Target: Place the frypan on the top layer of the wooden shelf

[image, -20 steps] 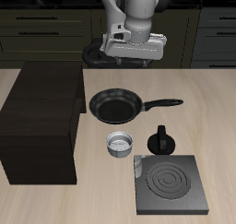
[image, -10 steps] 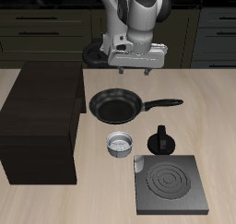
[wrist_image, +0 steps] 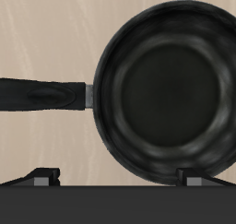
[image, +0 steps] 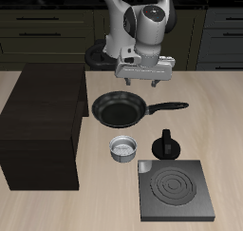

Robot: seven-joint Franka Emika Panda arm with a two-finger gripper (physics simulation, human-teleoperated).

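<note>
Black frypan (image: pixel 120 108) sits flat on the light wood table (image: pixel 223 111), near the middle, just beside the wooden shelf (image: pixel 40 125). Gripper (image: pixel 140 83) hangs above the pan's far rim, not touching it. Jaws are spread apart with nothing between them; two short fingers (image: pixel 128 82) point down, air under both. Wrist view looks straight down on the pan (wrist_image: pixel 165 83): round, shallow, dark glossy inside, paler ring of shine around the floor. Long straight black handle (image: pixel 167 107) runs away from the shelf, lying level on the table; in the wrist view the handle (wrist_image: pixel 41 94) meets the bowl at a small grey collar. Finger tips (wrist_image: pixel 43 177) show at that view's edge, well apart, the pan's bowl showing between them.

Shelf is a big dark brown box, the largest thing on the table, its flat top (image: pixel 43 100) bare. Small grey metal pot (image: pixel 124 148) stands nearer the table's front edge than the pan, close to it but apart. Small black knob-like object (image: pixel 167 143) stands beside the pot, near the flat black stove (image: pixel 176 190) with its spiral burner. Open table lies around the handle's end and behind the pan toward the robot's base.
</note>
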